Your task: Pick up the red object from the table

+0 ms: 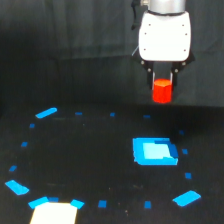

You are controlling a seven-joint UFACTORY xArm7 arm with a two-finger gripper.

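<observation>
The red object (162, 91) is a small bright red-orange stubby block. It hangs between the fingers of my gripper (162, 84), well above the black table (90, 160). The gripper is shut on it, below the white arm body (164, 35) at the top of the exterior view's right. The block's upper part is held between the fingers.
A flat blue tape square with a pale centre lies on the table below the gripper. Small blue tape marks ring the surface, with larger blue shapes on the exterior view's left (46, 113), lower left (17, 187) and lower right (186, 198). A pale yellowish patch (54, 212) sits at the bottom edge.
</observation>
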